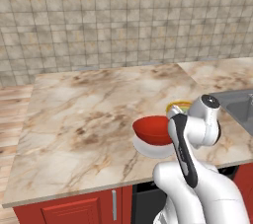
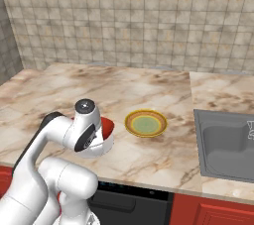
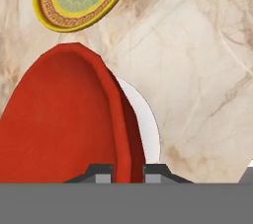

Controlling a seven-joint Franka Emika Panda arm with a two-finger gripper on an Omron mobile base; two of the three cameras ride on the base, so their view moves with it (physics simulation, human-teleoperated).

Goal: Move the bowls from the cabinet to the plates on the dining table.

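Gripper (image 3: 127, 172) pinches the red bowl (image 3: 59, 119) rim over the white plate (image 3: 148, 119); lower it level, centred, before letting go

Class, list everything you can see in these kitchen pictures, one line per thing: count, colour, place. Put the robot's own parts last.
red bowl: one, glossy red, tilted over the white plate, rim between the tool's tips.
white plate: one, white, on the table under the bowl.
yellow-rimmed plate: one, yellow rim, pale green centre, on the table beside the white plate.
dining table: one, beige brown-veined marble top, red cupboard fronts below.
sink: one, steel grey, set in the top at the right.
tiled wall: one, beige-grey, behind the table.
arm: one, white with dark joints.
tool: one, dark tips, shut on the bowl's rim.
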